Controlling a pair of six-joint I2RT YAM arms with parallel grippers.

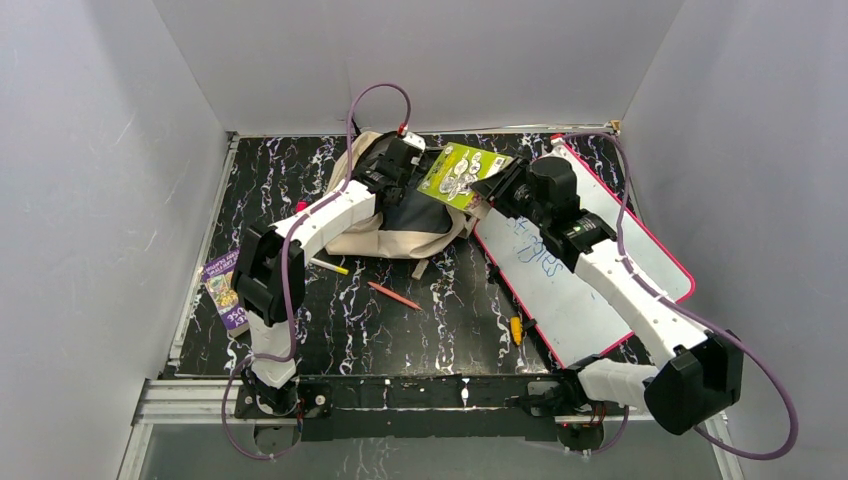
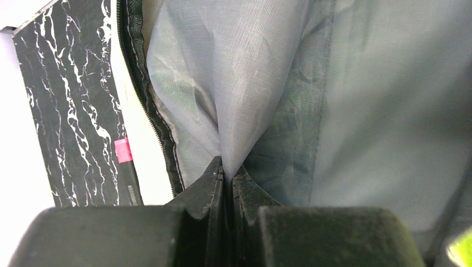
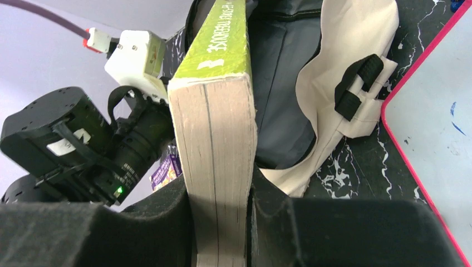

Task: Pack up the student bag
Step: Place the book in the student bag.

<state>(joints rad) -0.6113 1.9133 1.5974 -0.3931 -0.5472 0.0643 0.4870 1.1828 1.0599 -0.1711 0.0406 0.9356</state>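
Note:
The student bag (image 1: 385, 240), cream with black straps, lies open at the back middle of the table. My left gripper (image 1: 398, 185) reaches into its mouth. In the left wrist view that gripper (image 2: 228, 172) is shut on a fold of the grey lining (image 2: 222, 83), beside the black zipper (image 2: 150, 111). My right gripper (image 1: 488, 193) is shut on a thick green-covered book (image 1: 462, 172), held tilted, cover up, just right of the bag's opening. The right wrist view shows the book's page block (image 3: 220, 128) clamped between the fingers, with the bag's lining (image 3: 284, 83) and cream flap (image 3: 345, 44) behind it.
A pink-framed whiteboard (image 1: 580, 270) lies at the right under my right arm. A purple book (image 1: 225, 285) rests by the left wall. A red pencil (image 1: 393, 295), a white marker with a yellow end (image 1: 328, 266) and a small yellow item (image 1: 516, 328) lie in front of the bag.

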